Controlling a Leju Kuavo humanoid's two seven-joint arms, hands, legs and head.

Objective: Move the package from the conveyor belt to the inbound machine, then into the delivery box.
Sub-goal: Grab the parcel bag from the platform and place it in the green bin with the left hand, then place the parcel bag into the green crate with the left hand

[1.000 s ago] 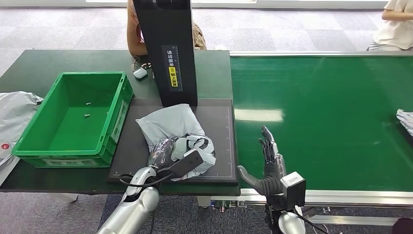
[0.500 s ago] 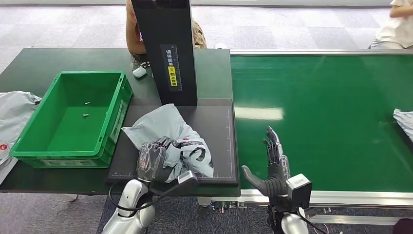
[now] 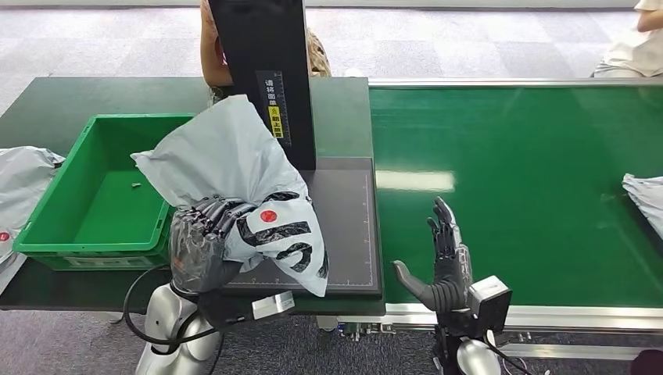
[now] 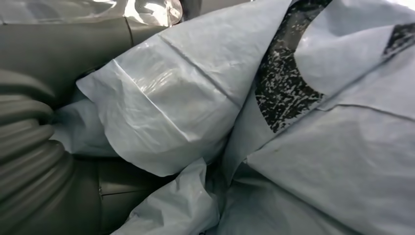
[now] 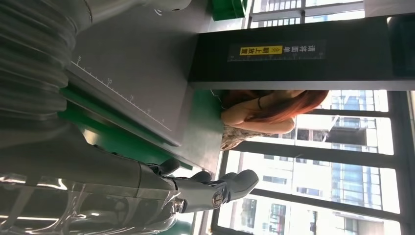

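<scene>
My left hand (image 3: 202, 248) grips a grey plastic package (image 3: 234, 183) with black markings and a red dot, held up above the dark scale plate (image 3: 348, 226) of the inbound machine. The package's upper end hangs over the far half of the right side of the green delivery box (image 3: 86, 234). In the left wrist view the crinkled grey bag (image 4: 274, 122) lies right against the hand. My right hand (image 3: 444, 269) stands open, fingers upright, over the near edge of the green conveyor belt (image 3: 516, 180), holding nothing. The machine's black column (image 3: 266, 70) rises behind the plate.
Another grey package (image 3: 645, 195) lies at the belt's right edge. More grey bags (image 3: 19, 183) lie left of the green box. A person (image 3: 211, 47) sits behind the column, another person (image 3: 633, 39) at the far right. Two small bits lie in the box.
My left hand has lifted the package off the scale plate and carried it up and left toward the green box. The right hand has hardly moved.
</scene>
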